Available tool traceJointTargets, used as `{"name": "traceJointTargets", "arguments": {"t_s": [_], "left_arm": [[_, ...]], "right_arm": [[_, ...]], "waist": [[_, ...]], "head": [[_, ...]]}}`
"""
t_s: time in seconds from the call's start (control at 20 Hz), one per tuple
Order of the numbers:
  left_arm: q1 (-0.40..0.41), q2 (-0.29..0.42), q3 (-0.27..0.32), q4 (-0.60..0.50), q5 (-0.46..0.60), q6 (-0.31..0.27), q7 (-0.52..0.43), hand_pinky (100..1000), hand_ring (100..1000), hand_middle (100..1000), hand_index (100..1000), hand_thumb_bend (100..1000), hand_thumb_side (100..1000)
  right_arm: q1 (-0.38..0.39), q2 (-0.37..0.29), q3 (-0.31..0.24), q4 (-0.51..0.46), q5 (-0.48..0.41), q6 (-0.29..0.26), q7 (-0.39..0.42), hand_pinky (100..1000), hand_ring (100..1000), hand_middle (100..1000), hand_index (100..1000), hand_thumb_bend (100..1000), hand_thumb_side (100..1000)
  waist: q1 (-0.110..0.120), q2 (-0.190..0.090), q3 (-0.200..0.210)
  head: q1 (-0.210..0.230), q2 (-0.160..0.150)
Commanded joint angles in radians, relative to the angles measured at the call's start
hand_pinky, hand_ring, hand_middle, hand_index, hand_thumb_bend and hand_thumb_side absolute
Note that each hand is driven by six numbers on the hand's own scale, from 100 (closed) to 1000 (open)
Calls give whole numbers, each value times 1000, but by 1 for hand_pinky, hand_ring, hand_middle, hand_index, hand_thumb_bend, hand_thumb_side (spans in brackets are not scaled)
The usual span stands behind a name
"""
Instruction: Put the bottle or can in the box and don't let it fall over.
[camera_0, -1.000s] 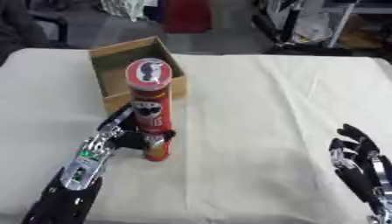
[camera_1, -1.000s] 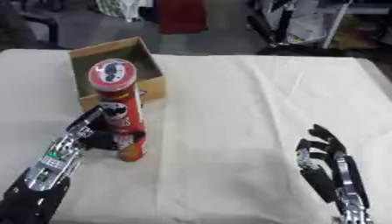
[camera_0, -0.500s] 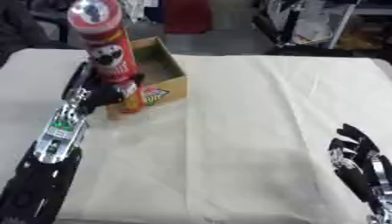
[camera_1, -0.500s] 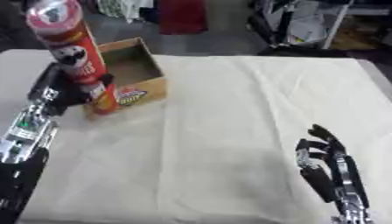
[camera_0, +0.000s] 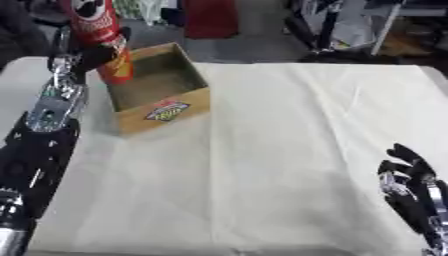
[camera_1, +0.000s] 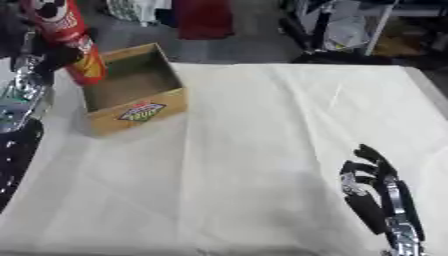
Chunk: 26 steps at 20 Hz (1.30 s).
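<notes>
Can and its surroundings, as we see them, largest first:
Table: we see it covered by a pale cloth, which fills most of both views.
Left arm: it comes up along the left edge of the table, black and silver.
Box: open cardboard, standing on the cloth at the far left, with a coloured sticker on its near wall.
Can: a tall red tube, upright with a slight lean, held in the air over the box's far left corner; its bottom end sits above the rim.
Right hand: at the lower right corner, fingers spread and relaxed, holding nothing.
Left hand: we see its fingers wrapped round the lower part of the can.
</notes>
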Motion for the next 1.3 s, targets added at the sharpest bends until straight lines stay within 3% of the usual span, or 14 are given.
{"name": "traceJointTargets", "arguments": {"t_s": [0.05,0.15,0.35,0.5,0.7,0.95,1.1,1.3], "left_arm": [[-53,25,-22,94,-69,-35,-42,1000,992,736,763,737,365],[-64,17,-33,134,-123,-63,-68,1000,1000,889,892,880,545],[-33,10,-23,103,-119,-130,-80,1000,1000,981,977,950,666],[43,8,2,-31,-55,-157,-47,1000,1000,963,964,894,633],[227,-44,75,-311,32,-164,26,1000,1000,942,950,858,617],[470,-123,141,-590,11,-145,84,1000,1000,923,938,823,592],[557,-173,161,-694,-29,-126,101,1000,1000,918,938,782,569],[617,-218,170,-738,-74,-91,104,1000,1000,909,932,763,551]], "right_arm": [[-9,-13,2,-11,-6,-3,5,689,775,827,919,100,567],[-10,-12,3,-11,-6,-4,7,690,775,827,919,100,565],[-11,-10,0,-11,-6,-4,4,690,775,827,919,100,565],[-12,-10,-4,-12,-6,-3,1,690,775,827,919,100,564],[-10,-10,-12,-13,-4,-1,-6,689,775,827,919,100,565],[-7,-13,-21,-14,-2,2,-15,690,775,827,919,100,565],[-6,-14,-22,-14,0,2,-16,690,775,827,919,100,562],[-5,-15,-24,-16,-1,3,-18,690,775,827,919,100,560]], "waist": [[0,-7,-2],[0,-8,-4],[-1,-7,0],[-1,-6,7],[-2,-2,25],[1,1,47],[-1,0,57],[-2,-3,63]], "head": [[5,-3],[6,-4],[1,-7],[-7,-8],[-22,-15],[-32,-14],[-34,-18],[-33,-20]]}}
